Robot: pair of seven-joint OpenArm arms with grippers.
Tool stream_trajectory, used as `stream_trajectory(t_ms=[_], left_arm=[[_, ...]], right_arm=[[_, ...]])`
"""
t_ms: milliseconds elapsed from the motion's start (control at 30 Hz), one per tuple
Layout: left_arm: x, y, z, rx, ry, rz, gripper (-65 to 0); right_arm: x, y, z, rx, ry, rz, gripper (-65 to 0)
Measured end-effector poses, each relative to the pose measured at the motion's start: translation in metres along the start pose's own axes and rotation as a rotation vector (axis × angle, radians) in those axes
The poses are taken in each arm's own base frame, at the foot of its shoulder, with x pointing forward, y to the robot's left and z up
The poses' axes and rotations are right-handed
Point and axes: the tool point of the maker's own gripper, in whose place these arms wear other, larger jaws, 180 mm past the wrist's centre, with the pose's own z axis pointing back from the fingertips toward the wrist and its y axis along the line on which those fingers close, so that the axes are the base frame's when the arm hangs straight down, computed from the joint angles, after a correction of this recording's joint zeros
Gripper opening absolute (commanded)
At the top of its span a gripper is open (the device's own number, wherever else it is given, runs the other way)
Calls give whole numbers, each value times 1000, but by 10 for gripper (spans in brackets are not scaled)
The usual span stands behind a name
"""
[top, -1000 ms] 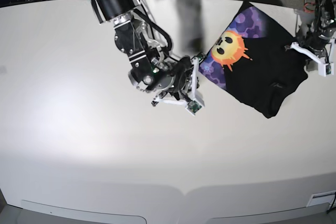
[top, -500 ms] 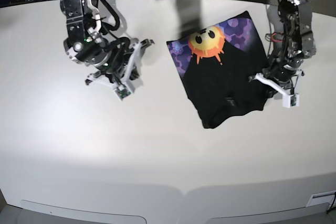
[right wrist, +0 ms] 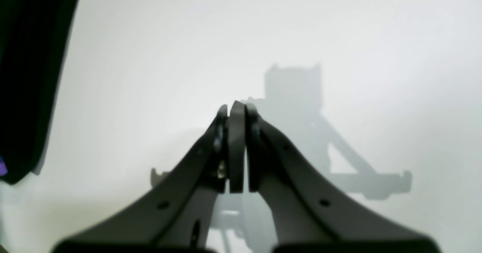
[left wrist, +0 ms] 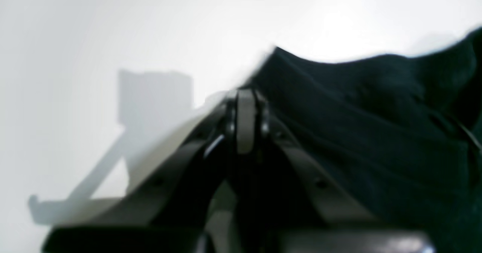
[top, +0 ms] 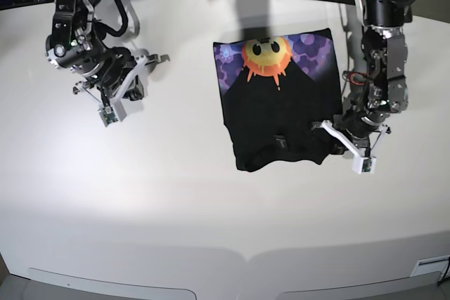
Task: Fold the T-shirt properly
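Left wrist view. Left gripper (left wrist: 245, 95): jaws pressed together at frame centre, tips meeting at the edge of the black cloth; the blur leaves it unclear whether any fabric is pinched between them. T-shirt (left wrist: 376, 132): plain black folds filling the right half of the frame, rising from the jaw tips toward the upper right. Tabletop (left wrist: 94, 38): pale, fills the left and top; gripper shadow on it at left.

Right wrist view. Right gripper (right wrist: 235, 112): jaws fully closed on each other at frame centre, holding nothing, over bare surface. T-shirt (right wrist: 26, 76): a dark band along the left edge, a small purple patch at its lower end, well apart from the jaws. Tabletop (right wrist: 339, 27): pale, with the gripper's shadow to the right of centre.

Base view. T-shirt (top: 281, 103): folded, roughly rectangular, upper centre-right of the frame; the orange-yellow sun face on purple hexagons lies along its top edge, the rest is black, with a rumpled lower edge. Left gripper (top: 336, 131): on the frame's right, at the shirt's lower right corner, touching the cloth. Right gripper (top: 133, 75): upper left of the frame, well apart from the shirt, above the bare tabletop (top: 211, 230).
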Motion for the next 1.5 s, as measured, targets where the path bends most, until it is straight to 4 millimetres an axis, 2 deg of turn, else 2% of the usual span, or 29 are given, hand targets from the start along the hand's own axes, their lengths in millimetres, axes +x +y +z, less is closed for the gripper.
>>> stream_trajectory(t_ms=[133, 200, 267, 400, 567, 600, 800, 900, 967, 1100, 1200, 1333, 1400, 1500], left_arm=[[41, 9, 16, -12, -106, 4, -650], [53, 14, 27, -25, -145, 13, -650], [48, 25, 41, -20, -147, 22, -650], [14, 57, 79, 38, -91, 60, -650], [14, 74, 142, 68, -142, 58, -650], [8, 76, 154, 77, -127, 64, -650], [-38, 90, 214, 151, -13, 79, -650], [-76, 96, 238, 183, 97, 82, -650], [-101, 95, 255, 179, 168, 78, -650], [-130, 85, 283, 157, 221, 35, -650], [-158, 82, 298, 181, 302, 1, -650], [-196, 75, 306, 184, 333, 93, -650], [-215, 79, 308, 200, 306, 155, -650], [-259, 87, 312, 218, 367, 251, -650]], right_arm=[[1, 1, 0, 1, -5, -1, -650], [2, 1, 0, 6, -12, -6, -650], [6, 4, 1, 30, -39, -41, -650], [2, 2, 11, 49, -76, -120, -650], [-12, -4, 46, 5, -91, -154, -650], [-15, -6, 55, -10, -90, -152, -650], [-53, 6, 102, -42, -4, -227, -650], [-85, 10, 123, -79, 49, -308, -650], [-111, 16, 138, -116, 94, -360, -650], [-149, 25, 168, -183, 161, -455, -650], [-179, 32, 185, -213, 283, -447, -650], [-215, 42, 194, -204, 411, -481, -650], [-237, 47, 191, -192, 440, -543, -650], [-277, 49, 178, -193, 467, -633, -650]])
